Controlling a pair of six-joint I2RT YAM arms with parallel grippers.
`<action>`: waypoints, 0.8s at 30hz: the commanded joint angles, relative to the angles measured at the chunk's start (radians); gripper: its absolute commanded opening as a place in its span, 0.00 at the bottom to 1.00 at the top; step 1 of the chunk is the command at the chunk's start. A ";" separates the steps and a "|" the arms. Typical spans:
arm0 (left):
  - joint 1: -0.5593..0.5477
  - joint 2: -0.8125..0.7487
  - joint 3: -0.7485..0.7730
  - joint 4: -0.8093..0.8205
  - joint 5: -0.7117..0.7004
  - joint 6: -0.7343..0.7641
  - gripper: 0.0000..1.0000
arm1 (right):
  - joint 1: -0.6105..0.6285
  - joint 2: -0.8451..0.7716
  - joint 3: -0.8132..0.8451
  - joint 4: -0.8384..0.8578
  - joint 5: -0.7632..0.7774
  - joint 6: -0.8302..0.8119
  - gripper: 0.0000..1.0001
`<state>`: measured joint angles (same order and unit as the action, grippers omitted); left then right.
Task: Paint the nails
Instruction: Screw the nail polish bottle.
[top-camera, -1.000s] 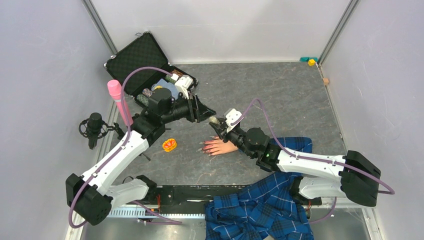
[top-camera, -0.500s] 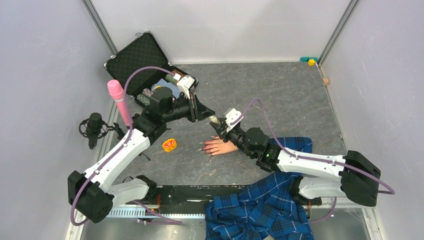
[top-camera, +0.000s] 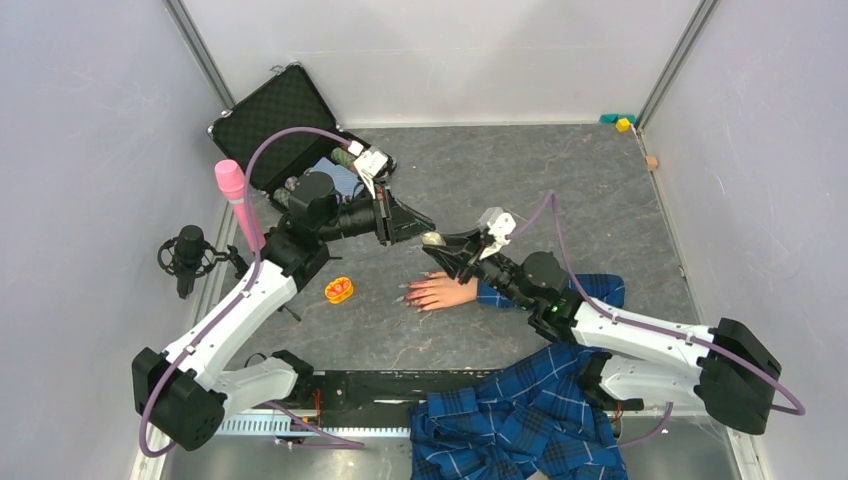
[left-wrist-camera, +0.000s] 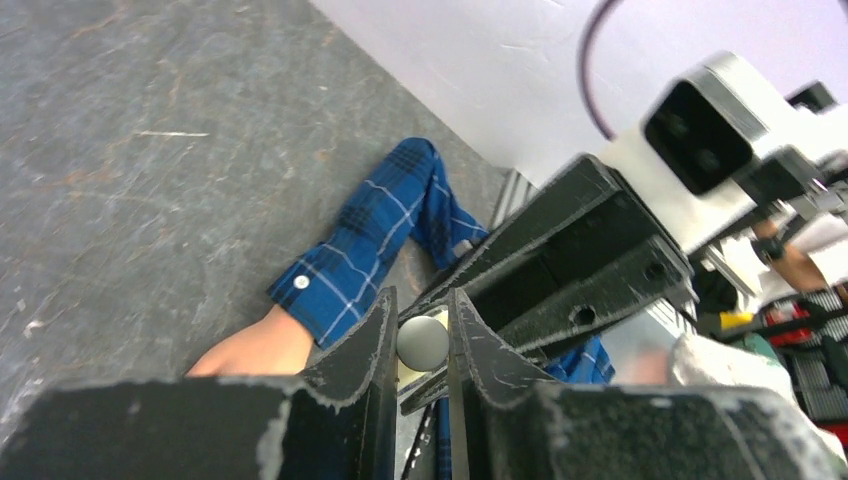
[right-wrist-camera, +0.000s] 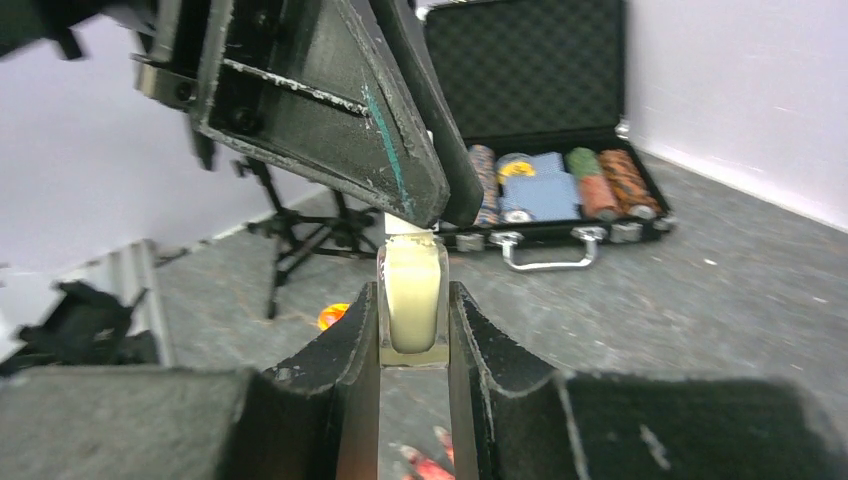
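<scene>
The flesh-coloured mannequin hand (top-camera: 440, 292) lies palm down mid-table, its blue plaid sleeve (top-camera: 590, 290) running right. Its greyish nails (top-camera: 408, 296) point left; in the right wrist view they show blurred below the jaws (right-wrist-camera: 428, 466). Above the hand, my right gripper (top-camera: 443, 245) is shut on a small clear bottle (right-wrist-camera: 411, 290) of pale liquid. From the left, my left gripper (top-camera: 424, 229) meets it and is shut on the bottle's white cap (left-wrist-camera: 423, 342). The left wrist view shows the hand (left-wrist-camera: 250, 350) and cuff (left-wrist-camera: 370, 240) beneath.
An open black case (top-camera: 285, 125) with chips stands at the back left. An orange object (top-camera: 339, 290) lies left of the hand. A pink microphone (top-camera: 233, 195) and a black one (top-camera: 188, 255) stand at the left edge. Plaid cloth (top-camera: 520, 420) hangs over the near edge.
The left jaws have closed onto the white cap. The right arm has shifted right and tilted, keeping the bottle against the left gripper.
</scene>
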<state>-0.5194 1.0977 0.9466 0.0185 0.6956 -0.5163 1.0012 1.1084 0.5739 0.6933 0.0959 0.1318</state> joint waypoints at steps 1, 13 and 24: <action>-0.017 -0.032 0.018 0.063 0.224 0.010 0.02 | -0.087 -0.056 -0.047 0.252 -0.242 0.182 0.00; -0.082 -0.057 0.040 0.049 0.405 0.072 0.02 | -0.211 0.036 -0.074 0.759 -0.635 0.617 0.00; -0.143 -0.044 0.119 -0.264 0.316 0.323 0.02 | -0.215 0.021 -0.060 0.705 -0.651 0.609 0.00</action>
<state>-0.6319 1.0397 1.0679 -0.0528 0.9813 -0.3031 0.7963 1.1633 0.4725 1.2720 -0.6209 0.7418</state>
